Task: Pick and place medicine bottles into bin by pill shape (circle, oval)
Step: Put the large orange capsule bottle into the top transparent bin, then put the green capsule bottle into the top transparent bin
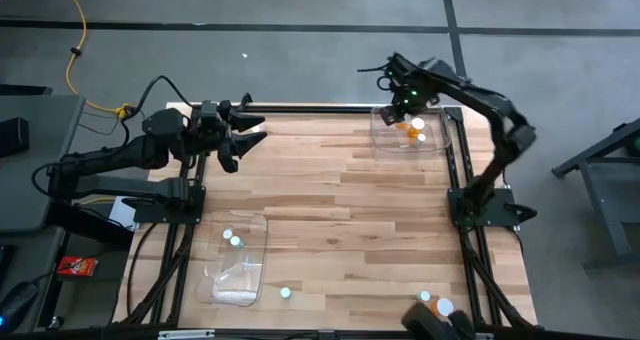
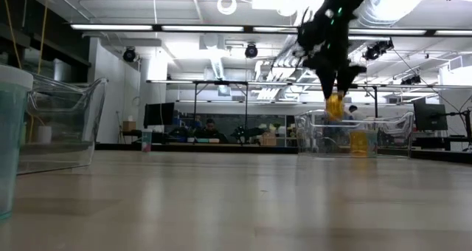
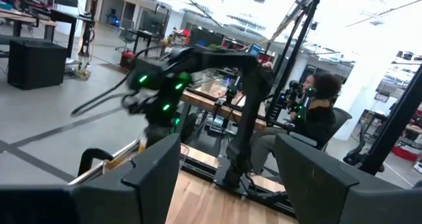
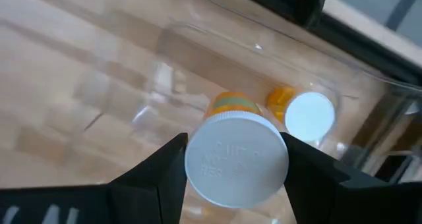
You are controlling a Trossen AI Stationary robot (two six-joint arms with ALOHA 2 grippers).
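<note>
Over at the far right corner of the wooden table (image 1: pixel 340 210), the right gripper (image 4: pixel 236 159) hung above a clear bin (image 1: pixel 437 140), its 2 dark fingers clamped on an orange bottle (image 4: pixel 232 155) by the white cap. From table height that bottle (image 2: pixel 335 105) dangled over the bin's rim. Inside the bin lay 2 more bottles, 1 orange and 1 pale, close together; past the wrist, 1 of them (image 4: pixel 303 113) showed just beyond the held one, cap up.

The left gripper (image 1: pixel 243 137) waited at the far left edge of the table, raised, its fingers (image 3: pixel 148 174) spread apart with nothing between them.

Near the front left stood a second clear bin (image 1: pixel 255 270) with 2 pale bottles (image 1: pixel 232 239) in it. Another pale bottle (image 1: pixel 286 293) sat on the bare wood just beside that bin, and 2 bottles (image 1: pixel 434 302), 1 orange and 1 pale, rested near the front right edge.

Behind the table a person (image 3: pixel 316 115) sat at a desk.
</note>
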